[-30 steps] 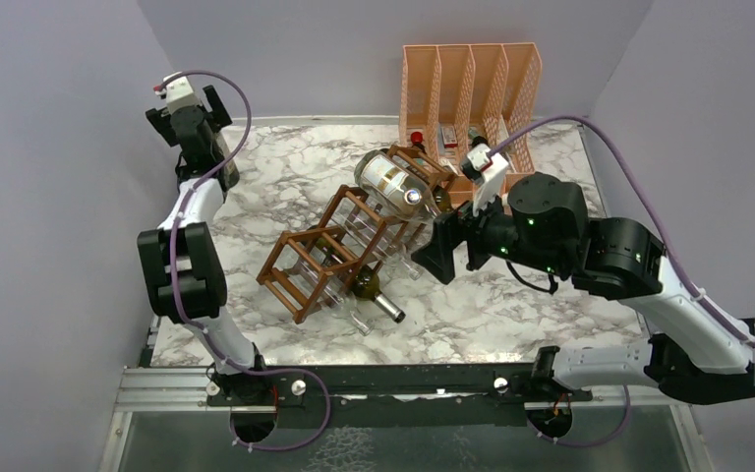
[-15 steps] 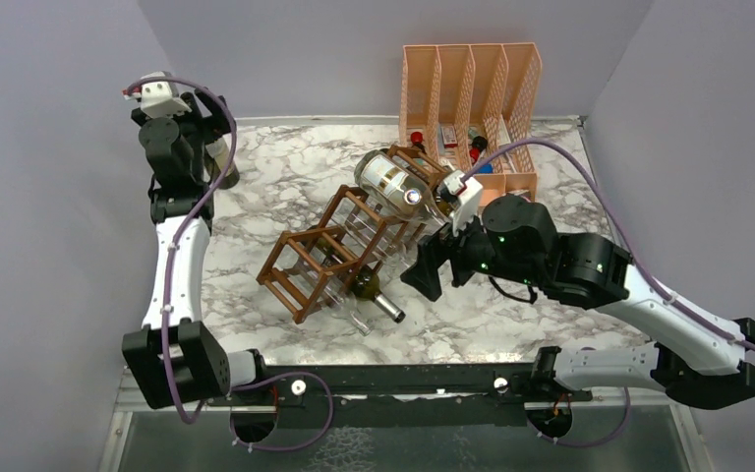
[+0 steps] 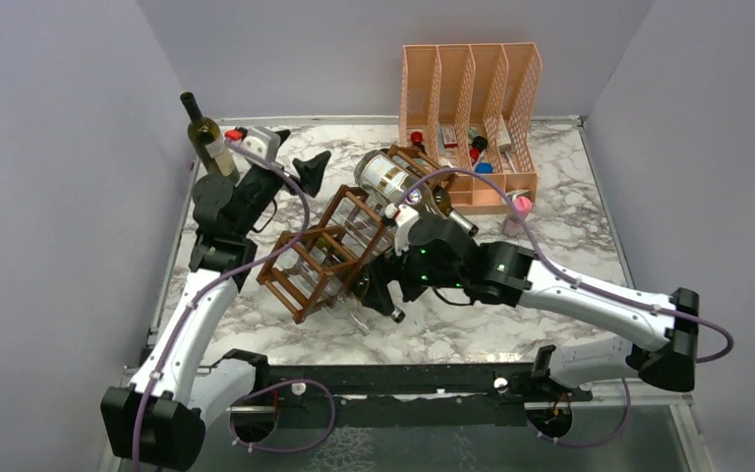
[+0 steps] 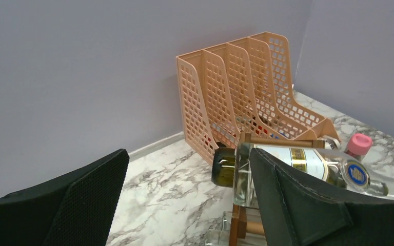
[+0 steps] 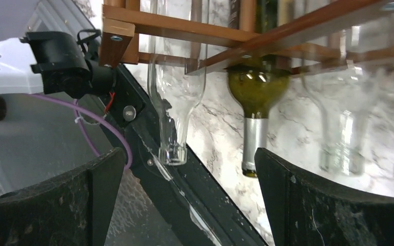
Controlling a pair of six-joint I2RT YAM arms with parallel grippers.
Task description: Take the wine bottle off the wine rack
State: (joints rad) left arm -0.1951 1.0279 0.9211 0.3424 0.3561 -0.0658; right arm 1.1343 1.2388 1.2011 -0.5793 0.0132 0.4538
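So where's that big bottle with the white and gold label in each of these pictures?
Top external: the labelled bottle lies on the far, raised end of the wine rack, just in front of the peach file organiser.
Left wrist: right of centre, lying on its side on the rack.
Right wrist: not in it.
Shared landmark: the brown wooden rack, which shows in all three views.

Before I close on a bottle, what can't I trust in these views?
Top external: the right gripper merges with its dark arm beside the wine rack.
Right wrist: the green bottle body is cut off by the top edge; the clear bottles at right are blurred.
Left wrist: the wine rack is mostly below the bottom edge.
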